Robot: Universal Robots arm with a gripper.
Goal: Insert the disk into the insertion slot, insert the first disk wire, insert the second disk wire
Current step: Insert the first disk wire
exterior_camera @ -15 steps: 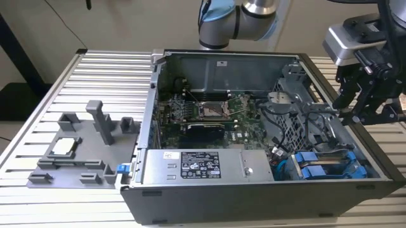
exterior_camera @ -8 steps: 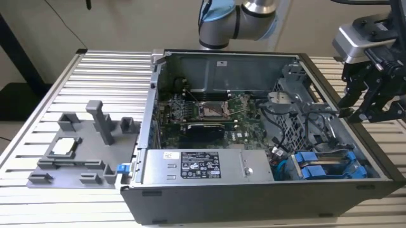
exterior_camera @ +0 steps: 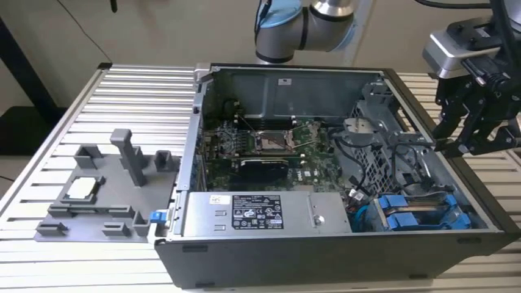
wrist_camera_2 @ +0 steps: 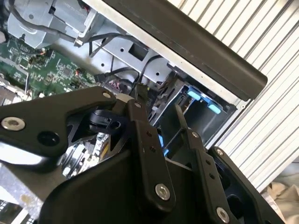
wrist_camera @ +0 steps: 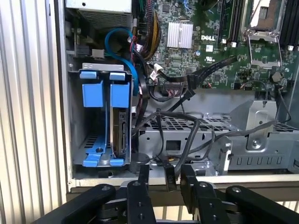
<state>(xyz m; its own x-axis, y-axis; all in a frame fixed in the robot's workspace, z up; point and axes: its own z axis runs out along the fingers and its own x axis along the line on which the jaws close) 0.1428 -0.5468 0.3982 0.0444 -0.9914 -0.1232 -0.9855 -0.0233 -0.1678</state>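
The disk (wrist_camera: pixel 122 133), in its blue carrier frame, stands seated in the grey insertion slot (wrist_camera: pixel 70 116) at the case's corner, beside another blue-framed carrier (wrist_camera: pixel 92 93). In the exterior view both blue frames (exterior_camera: pixel 415 213) show low on the exterior view's right. My gripper (wrist_camera: pixel 165 176) hovers just outside the case wall, close to the bay, with its fingers (wrist_camera: pixel 143 179) apart. A loose black wire end (wrist_camera: pixel 170 179) hangs between them, touching neither. In the exterior view the gripper (exterior_camera: pixel 476 143) is above the case's edge on the exterior view's right. The second wrist view shows the gripper (wrist_camera_2: pixel 160 100) with a gap between its fingers.
Black wires (wrist_camera: pixel 187 126) loop over the perforated grey cage (wrist_camera: pixel 196 135) next to the bay, and a blue cable (wrist_camera: pixel 126 42) curves behind it. The power supply (exterior_camera: pixel 260 213) and motherboard (exterior_camera: pixel 269 140) fill the case. A grey fixture (exterior_camera: pixel 106 183) sits on the ribbed table.
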